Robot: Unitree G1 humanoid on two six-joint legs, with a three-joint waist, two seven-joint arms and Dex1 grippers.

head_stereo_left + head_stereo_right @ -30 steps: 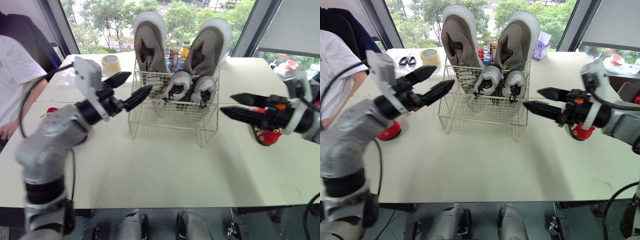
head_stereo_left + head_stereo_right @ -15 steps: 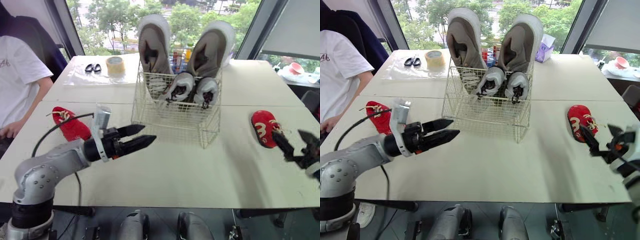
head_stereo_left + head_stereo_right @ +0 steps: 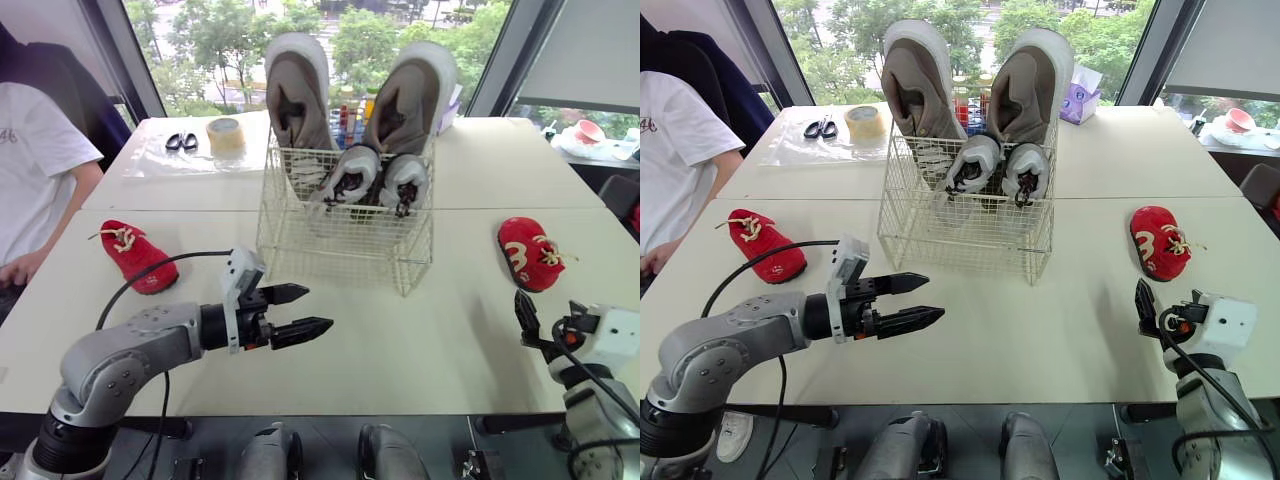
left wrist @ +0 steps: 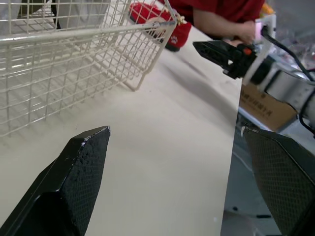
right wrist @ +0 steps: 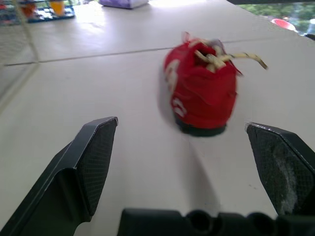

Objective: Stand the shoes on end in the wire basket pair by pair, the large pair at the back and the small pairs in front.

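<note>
Right wrist view: the right end effector is held wide open and empty, with one red shoe lying on the surface just ahead of it. The left end effector, likewise spread and empty, is pointed past the wire basket; the other red shoe lies well behind it. The tan pair and small grey pair are already stood up, so the soft, rounded, laced red pair is judged next. A forward reach and a closing across the fabric are called for.
</note>
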